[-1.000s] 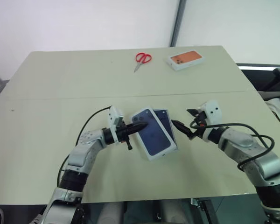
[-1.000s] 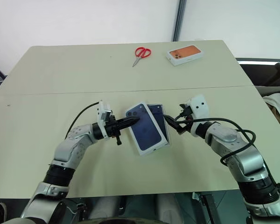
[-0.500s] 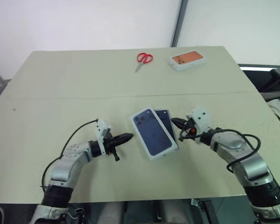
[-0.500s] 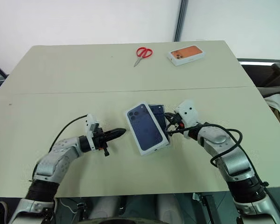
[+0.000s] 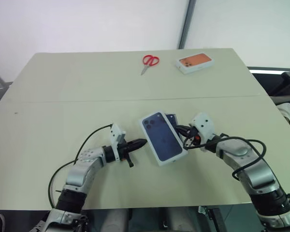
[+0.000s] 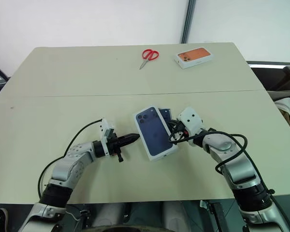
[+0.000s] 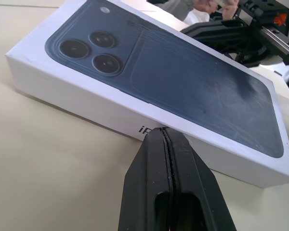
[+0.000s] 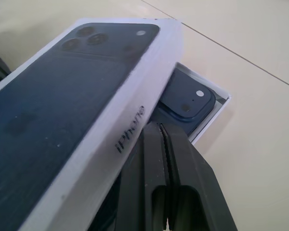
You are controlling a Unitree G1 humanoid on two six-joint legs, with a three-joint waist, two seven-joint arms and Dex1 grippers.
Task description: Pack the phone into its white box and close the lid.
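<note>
Pale beige table, matte, with a thin seam line running across it just beyond both grippers. Behind the far edge is a plain white wall with a dark vertical post. Dark gear shows at the table's right edge.

Left gripper: fingers pressed together, holding nothing, tip right at the long side wall of the lid; cannot tell if it actually touches. In the left wrist view the closed fingers sit against the lid's white side wall, lid printed side up, tilted, table bare beneath it.

Right gripper: fingers also pressed together, empty, tip at the lid's opposite long side, low by the tray. The right wrist view shows the closed fingers tucked under the raised edge of the lid, with the phone just past the fingertips, lying back up in the white box, camera corner exposed.

Lid sits askew over the white box, between the two grippers, covering most of it; only the far corner of box and phone sticks out. Lid not seated.

Well beyond the grippers, near the far edge: red scissors and a white box with an orange phone print, apart from each other.
</note>
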